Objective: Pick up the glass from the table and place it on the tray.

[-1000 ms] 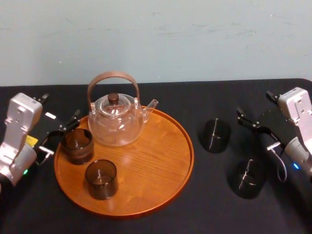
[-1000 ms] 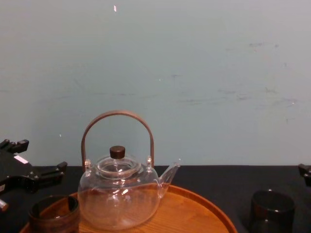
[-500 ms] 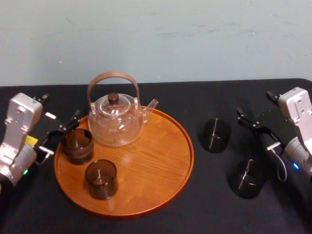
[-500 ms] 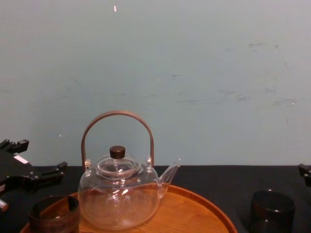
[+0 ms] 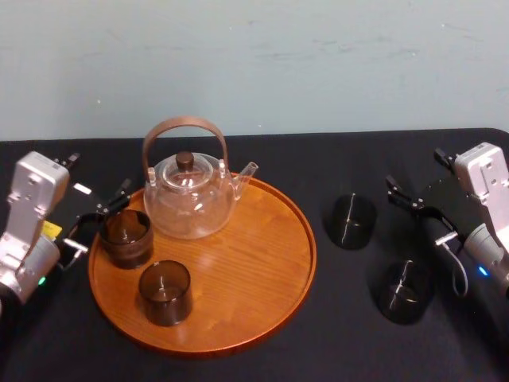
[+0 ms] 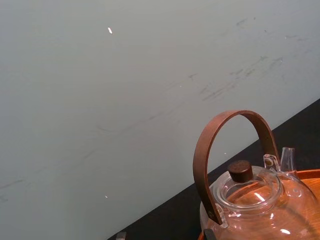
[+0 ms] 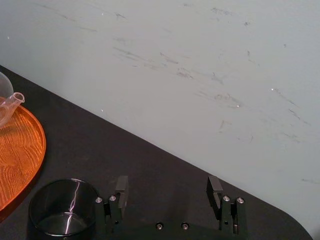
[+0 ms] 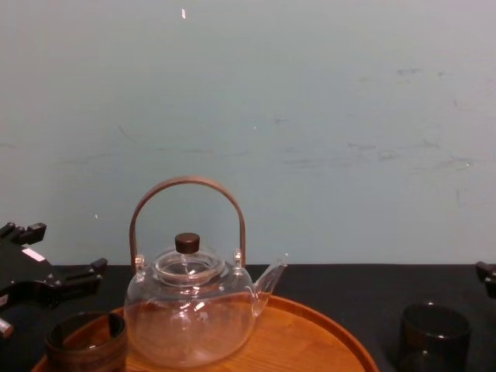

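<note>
A clear glass teapot (image 5: 189, 199) with an arched brown handle stands just beyond my left claw (image 5: 95, 177), toward my middle, its spout pointing away from that claw. A thick-rimmed brown cup (image 5: 126, 237) sits right beside the claw. Ahead of it is a pale, scuffed wall (image 5: 254, 56).

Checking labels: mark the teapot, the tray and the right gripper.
teapot (image 5: 189, 208), head view, its glass belly.
tray (image 5: 254, 267), head view, bare wooden floor.
right gripper (image 7: 167, 190), right wrist view, midway between fingers.
</note>
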